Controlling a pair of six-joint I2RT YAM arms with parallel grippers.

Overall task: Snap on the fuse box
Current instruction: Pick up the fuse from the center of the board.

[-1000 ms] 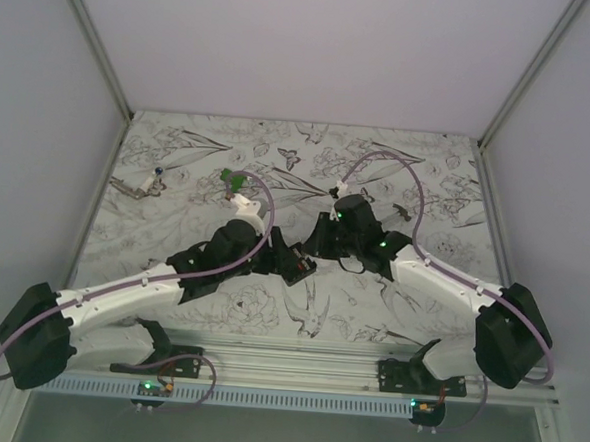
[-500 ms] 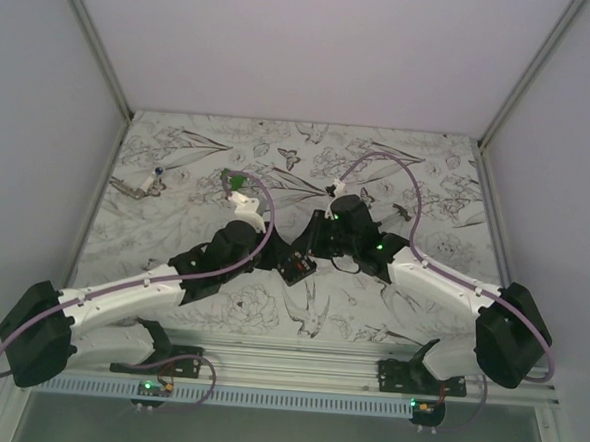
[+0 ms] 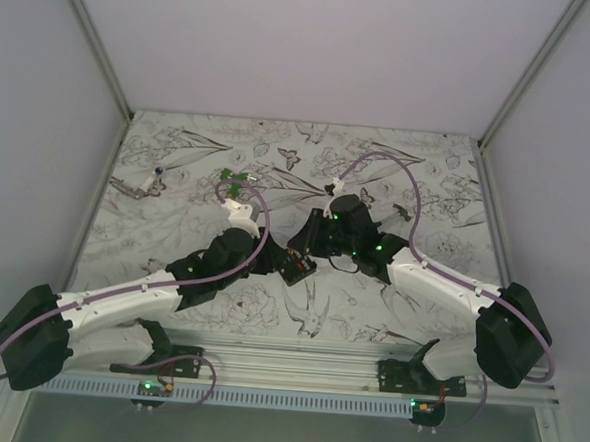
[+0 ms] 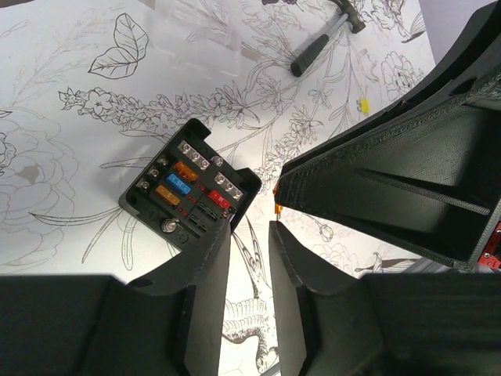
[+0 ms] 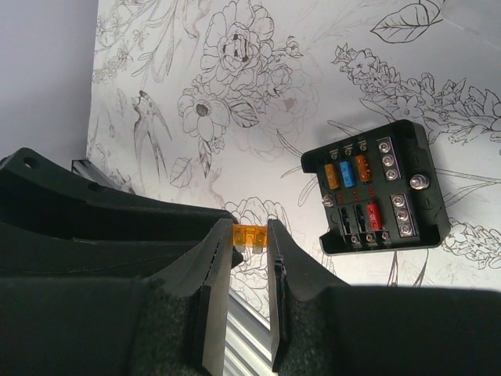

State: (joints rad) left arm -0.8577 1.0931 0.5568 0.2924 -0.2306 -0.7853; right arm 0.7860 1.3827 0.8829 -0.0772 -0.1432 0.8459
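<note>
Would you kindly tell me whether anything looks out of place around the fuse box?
One orange fuse sits outside the fuse box, pinched between the fingers of the right gripper, while some slots in the uncovered box look empty.

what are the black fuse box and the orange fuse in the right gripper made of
Black square fuse box: probably matte moulded plastic, dull surface, shiny metal screws. Small orange fuse in the right gripper: likely translucent plastic, light shows through.

Robot lab cell: plain white walls (image 3: pixel 315 52) box in a floral-covered table (image 3: pixel 428 169); left arm (image 3: pixel 119 305) and right arm (image 3: pixel 451 286) are bolted to an aluminium rail (image 3: pixel 297 356).
</note>
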